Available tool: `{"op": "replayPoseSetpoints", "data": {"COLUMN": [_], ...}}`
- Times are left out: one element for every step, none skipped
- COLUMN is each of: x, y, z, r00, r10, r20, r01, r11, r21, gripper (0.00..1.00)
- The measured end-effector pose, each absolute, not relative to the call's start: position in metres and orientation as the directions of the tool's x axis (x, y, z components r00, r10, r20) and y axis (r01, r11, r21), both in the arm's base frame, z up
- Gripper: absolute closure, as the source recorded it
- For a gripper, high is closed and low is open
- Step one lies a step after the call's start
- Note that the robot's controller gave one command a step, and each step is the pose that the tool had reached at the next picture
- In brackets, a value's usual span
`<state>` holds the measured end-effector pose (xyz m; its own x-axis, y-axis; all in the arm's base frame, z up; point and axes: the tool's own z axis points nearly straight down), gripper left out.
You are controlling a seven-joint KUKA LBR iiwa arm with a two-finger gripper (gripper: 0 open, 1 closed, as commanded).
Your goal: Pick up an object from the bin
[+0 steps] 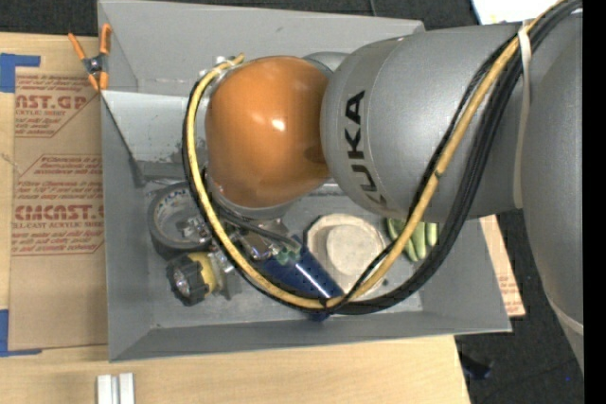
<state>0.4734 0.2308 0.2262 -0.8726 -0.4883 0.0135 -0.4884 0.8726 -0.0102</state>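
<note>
gripper [248, 243] sits low in the bin [133, 326] to reach loose things, its spread impossible to tell under the orange cover [265, 128] directly above it; blue object [301, 275] just beside it, cream disc [346, 243] beyond.

Robot lab: KUKA arm [426, 128] over metal bin [128, 307]
</note>
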Motion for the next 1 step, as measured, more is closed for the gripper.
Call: {"op": "replayPoseSetpoints", "data": {"x": [0.4728], "y": [0.2306], "z": [0.2509], "r00": [-0.872], "r10": [-0.489], "r20": [0.018], "r01": [-0.489], "r11": [0.872], "r21": [-0.010], "gripper": [1.00]}}
